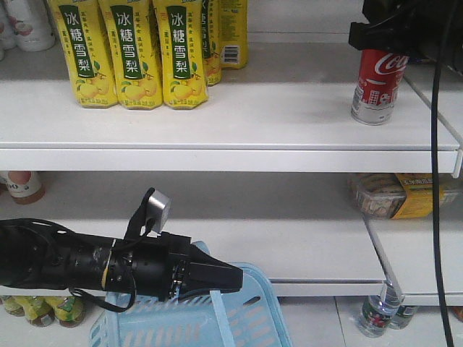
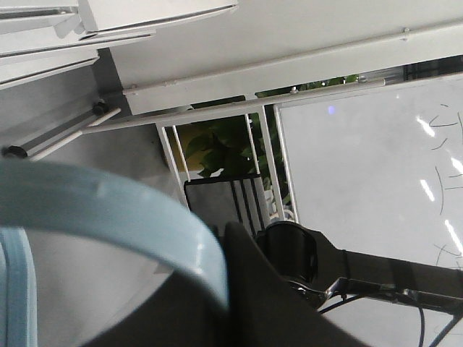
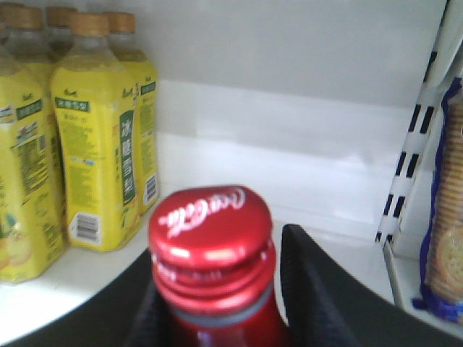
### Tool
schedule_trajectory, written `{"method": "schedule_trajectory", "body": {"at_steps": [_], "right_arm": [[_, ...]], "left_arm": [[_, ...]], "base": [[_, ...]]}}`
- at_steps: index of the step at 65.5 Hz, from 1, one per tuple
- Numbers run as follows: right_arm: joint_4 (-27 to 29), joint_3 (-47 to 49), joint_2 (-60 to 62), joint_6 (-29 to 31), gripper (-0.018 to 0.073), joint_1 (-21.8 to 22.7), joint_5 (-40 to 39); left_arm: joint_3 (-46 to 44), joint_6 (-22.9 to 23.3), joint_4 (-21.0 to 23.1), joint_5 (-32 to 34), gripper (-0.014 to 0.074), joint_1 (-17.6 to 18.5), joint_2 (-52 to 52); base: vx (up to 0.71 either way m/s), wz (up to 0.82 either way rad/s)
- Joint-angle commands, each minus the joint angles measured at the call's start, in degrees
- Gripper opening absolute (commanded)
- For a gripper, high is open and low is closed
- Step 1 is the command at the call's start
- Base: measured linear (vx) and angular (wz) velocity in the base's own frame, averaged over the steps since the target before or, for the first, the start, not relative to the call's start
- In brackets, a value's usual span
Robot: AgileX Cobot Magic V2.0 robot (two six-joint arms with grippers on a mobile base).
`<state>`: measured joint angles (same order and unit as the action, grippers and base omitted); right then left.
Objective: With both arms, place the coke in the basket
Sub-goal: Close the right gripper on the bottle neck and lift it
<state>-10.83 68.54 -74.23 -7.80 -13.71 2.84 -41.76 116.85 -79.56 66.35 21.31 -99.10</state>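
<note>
Fingers (image 3: 318, 289) of your right end effector (image 1: 377, 40) flank the neck of the coke (image 3: 210, 224) and seem clamped on it, though the contact is blurred. The coke stands at the right end of the upper shelf (image 1: 275, 116), well apart from the yellow bottles (image 1: 137, 58). Your left end effector (image 1: 230, 278) is clenched on the handle (image 2: 108, 210) of the basket (image 1: 264, 311), which is low in the front view, down and left of the coke. A small silver block (image 1: 159, 204) sits on top of that arm (image 1: 65, 260), behind the wrist.
</note>
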Motion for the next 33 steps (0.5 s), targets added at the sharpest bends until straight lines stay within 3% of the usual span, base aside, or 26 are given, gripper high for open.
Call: {"method": "schedule_trajectory", "body": {"at_steps": [1,22,33], "right_arm": [[-0.1,1.6,3.9,-0.2,-0.0009,-0.3,-1.6],[-0.6,1.6,10.7,-0.3,-0.0005,-0.3,2.9],[3.2,1.6,15.1,-0.7,-0.0005,-0.3,8.4]], "left_arm": [[-1.0,-0.1,3.4,12.6,-0.0006,0.2,2.4],[-1.0,-0.1,3.4,12.6,-0.0006,0.2,2.4],[-1.0,-0.1,3.4,12.6,-0.0006,0.2,2.4]], "base": [[0.0,0.0],[0.0,0.0],[0.0,0.0]]}}
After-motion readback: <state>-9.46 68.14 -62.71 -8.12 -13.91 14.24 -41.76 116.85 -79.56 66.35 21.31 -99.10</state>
